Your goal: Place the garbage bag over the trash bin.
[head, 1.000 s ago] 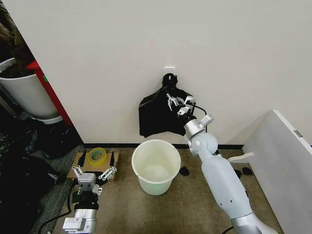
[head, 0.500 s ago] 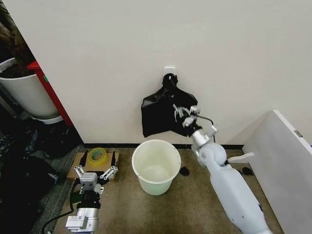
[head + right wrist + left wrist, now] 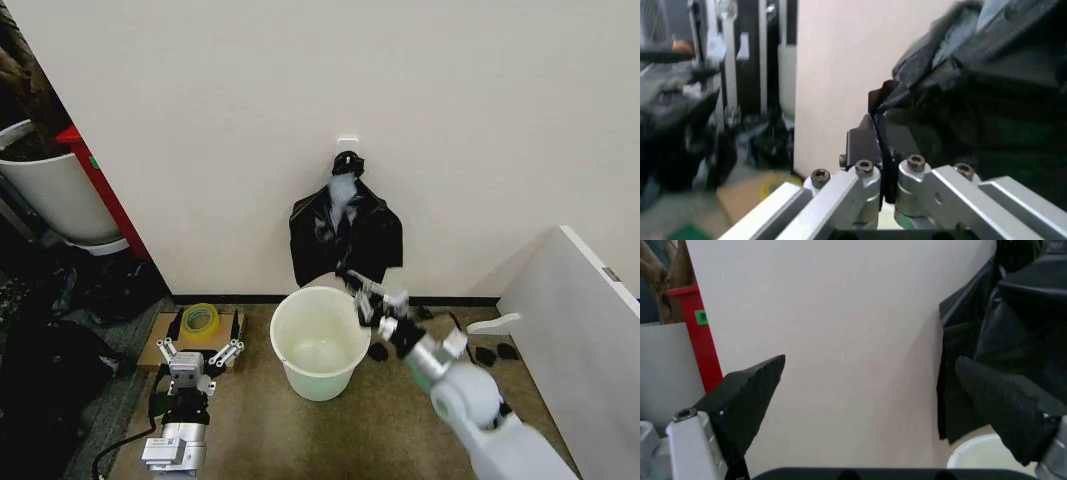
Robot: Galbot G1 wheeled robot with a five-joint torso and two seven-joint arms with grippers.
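Note:
The white trash bin (image 3: 290, 312) stands open on the floor by the wall, and its rim also shows in the left wrist view (image 3: 980, 454). Above it a black bag bundle (image 3: 378, 232) hangs from a wall hook. My right gripper (image 3: 366, 296) is just over the bin's far right rim. Its fingers (image 3: 859, 145) are shut on a fold of the black garbage bag (image 3: 953, 95), which stretches back up toward the bundle. My left gripper (image 3: 198, 354) sits low at the left, open and holding nothing, with its fingers (image 3: 750, 400) wide apart.
A large white plant pot (image 3: 55, 195) and a red object (image 3: 98, 190) stand at the far left, above dark clutter. A yellow tape roll (image 3: 200, 319) lies on cardboard left of the bin. A white panel (image 3: 585, 345) rises at the right. Small black pieces (image 3: 378, 351) lie on the floor.
My right gripper has come down from the hanging bundle to the bin's rim, dragging black plastic with it. The left arm has hardly moved.

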